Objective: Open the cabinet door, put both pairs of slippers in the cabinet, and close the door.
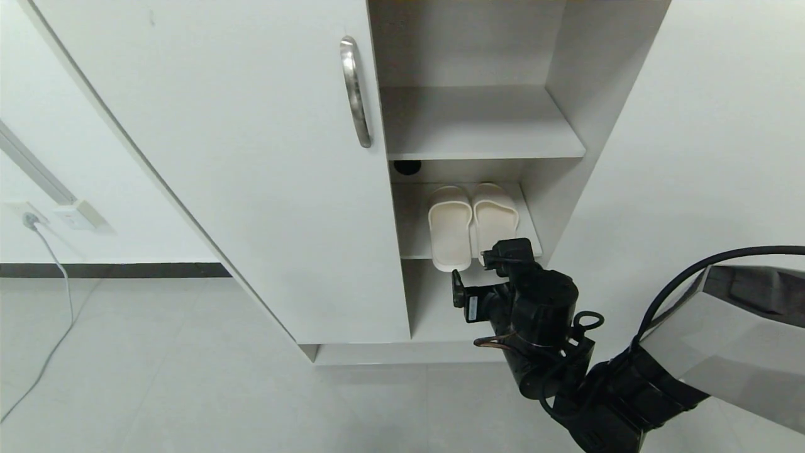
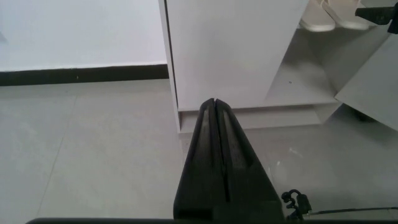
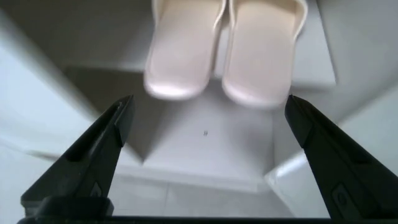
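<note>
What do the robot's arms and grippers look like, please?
The right gripper is matte black with long tapered fingers, on a black cylindrical wrist looped with black cables. The arm behind has a glossy silver-grey shell. The left gripper is matte black too.

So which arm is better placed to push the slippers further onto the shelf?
Right. Its open claw hangs just in front of the slippers, whose near ends overhang the shelf. The left claw is shut and further back, facing the cabinet base.
</note>
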